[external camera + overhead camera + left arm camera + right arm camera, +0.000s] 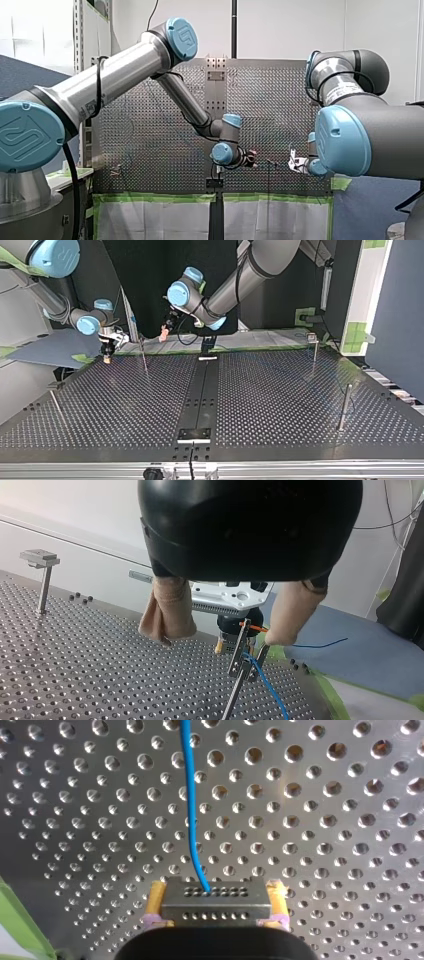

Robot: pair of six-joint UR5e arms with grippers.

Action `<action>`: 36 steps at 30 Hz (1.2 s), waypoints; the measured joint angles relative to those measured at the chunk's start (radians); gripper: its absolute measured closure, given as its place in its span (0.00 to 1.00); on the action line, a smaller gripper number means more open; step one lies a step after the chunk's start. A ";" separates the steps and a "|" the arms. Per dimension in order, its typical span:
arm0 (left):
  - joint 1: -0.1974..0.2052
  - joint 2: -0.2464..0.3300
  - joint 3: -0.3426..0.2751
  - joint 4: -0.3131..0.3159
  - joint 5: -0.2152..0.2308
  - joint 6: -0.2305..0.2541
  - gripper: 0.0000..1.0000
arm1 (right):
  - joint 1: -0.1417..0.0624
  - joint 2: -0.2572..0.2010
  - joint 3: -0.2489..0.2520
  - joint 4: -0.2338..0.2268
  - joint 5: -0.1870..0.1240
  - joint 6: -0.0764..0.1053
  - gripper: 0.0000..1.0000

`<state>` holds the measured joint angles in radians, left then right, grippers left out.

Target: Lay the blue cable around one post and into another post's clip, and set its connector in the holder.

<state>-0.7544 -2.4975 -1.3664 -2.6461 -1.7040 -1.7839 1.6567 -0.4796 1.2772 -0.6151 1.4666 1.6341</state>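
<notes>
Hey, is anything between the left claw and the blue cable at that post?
Nothing visible does. In the left wrist view the left claw is open, and the blue cable at the post sits just ahead of it, with only open air between them.

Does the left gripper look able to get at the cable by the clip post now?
Likely yes: the left gripper is open and empty, and the post with the cable stands just ahead of it, nothing between. The right gripper holds the connector beyond it.
</notes>
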 joint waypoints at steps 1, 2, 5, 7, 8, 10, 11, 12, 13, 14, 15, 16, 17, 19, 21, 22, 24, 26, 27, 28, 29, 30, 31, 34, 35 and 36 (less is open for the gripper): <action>0.000 0.001 0.000 0.000 0.000 0.000 0.00 | 0.000 0.000 0.000 0.000 0.000 0.000 0.96; 0.000 0.002 0.000 -0.001 -0.001 0.000 0.00 | 0.000 0.000 0.000 0.000 0.000 0.000 0.96; -0.003 0.010 0.000 -0.003 -0.007 0.000 0.00 | 0.000 0.000 0.000 -0.001 0.000 0.000 0.96; -0.005 0.017 0.000 -0.004 -0.012 0.001 0.00 | 0.000 0.000 -0.001 -0.001 0.000 0.000 0.96; -0.006 0.022 0.000 -0.005 -0.015 0.001 0.00 | 0.000 0.000 -0.001 -0.001 0.000 0.000 0.96; -0.008 0.028 0.000 -0.007 -0.018 0.002 0.00 | 0.001 0.000 0.000 -0.001 0.000 0.001 0.96; -0.010 0.031 0.000 -0.009 -0.020 0.003 0.00 | 0.001 0.000 0.000 -0.002 0.000 0.001 0.96; -0.011 0.032 -0.001 -0.010 -0.021 0.004 0.00 | 0.001 0.000 0.000 -0.002 0.000 0.001 0.96; -0.013 0.033 -0.001 -0.011 -0.022 0.005 0.00 | 0.001 0.000 0.000 -0.002 0.000 0.001 0.96; -0.015 0.034 -0.001 -0.012 -0.025 0.007 0.00 | 0.001 0.000 -0.001 -0.002 0.000 0.002 0.96; -0.017 0.034 -0.001 -0.013 -0.028 0.009 0.00 | 0.001 0.000 -0.001 -0.002 0.000 0.003 0.96; -0.019 0.035 -0.002 -0.015 -0.032 0.011 0.00 | 0.001 0.000 -0.001 -0.002 0.000 0.003 0.96; -0.021 0.035 -0.004 -0.017 -0.036 0.015 0.00 | 0.001 0.000 -0.001 -0.003 -0.001 0.004 0.96; -0.025 0.038 -0.008 -0.019 -0.042 0.020 0.00 | 0.001 0.000 0.000 -0.003 -0.002 0.004 0.96; -0.029 0.045 -0.020 -0.020 -0.048 0.026 0.00 | 0.000 0.000 0.000 -0.004 -0.004 0.004 0.96; -0.031 0.050 -0.026 -0.018 -0.050 0.029 0.00 | 0.000 0.000 0.000 -0.004 -0.004 0.004 0.96; -0.033 0.066 -0.045 -0.007 -0.056 0.034 0.00 | 0.001 0.000 0.000 -0.004 -0.005 0.005 0.96; -0.034 0.085 -0.065 0.010 -0.064 0.036 0.00 | 0.001 0.000 0.000 -0.005 -0.005 0.006 0.96; -0.034 0.094 -0.074 0.018 -0.068 0.037 0.00 | 0.001 0.000 0.000 -0.005 -0.006 0.007 0.96; -0.034 0.104 -0.084 0.024 -0.072 0.038 0.00 | 0.002 0.000 0.000 -0.006 -0.007 0.008 0.96; -0.034 0.117 -0.098 0.031 -0.079 0.039 0.00 | 0.002 0.000 0.000 -0.006 -0.007 0.008 0.96; -0.034 0.126 -0.107 0.035 -0.082 0.039 0.00 | 0.003 0.000 -0.001 -0.006 -0.008 0.008 0.96; -0.035 0.136 -0.117 0.039 -0.086 0.039 0.00 | 0.003 0.000 -0.001 -0.006 -0.008 0.008 0.96; -0.035 0.164 -0.145 0.052 -0.092 0.040 0.00 | 0.005 0.000 -0.001 -0.005 -0.009 0.009 0.96; -0.035 0.174 -0.156 0.059 -0.094 0.039 0.00 | 0.005 0.000 -0.001 -0.005 -0.009 0.009 0.96; -0.036 0.183 -0.164 0.066 -0.096 0.038 0.00 | 0.005 0.000 -0.001 -0.005 -0.009 0.010 0.96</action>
<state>-0.7900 -2.3148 -1.5302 -2.5799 -1.8000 -1.7454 1.6617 -0.4795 1.2766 -0.6202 1.4575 1.6439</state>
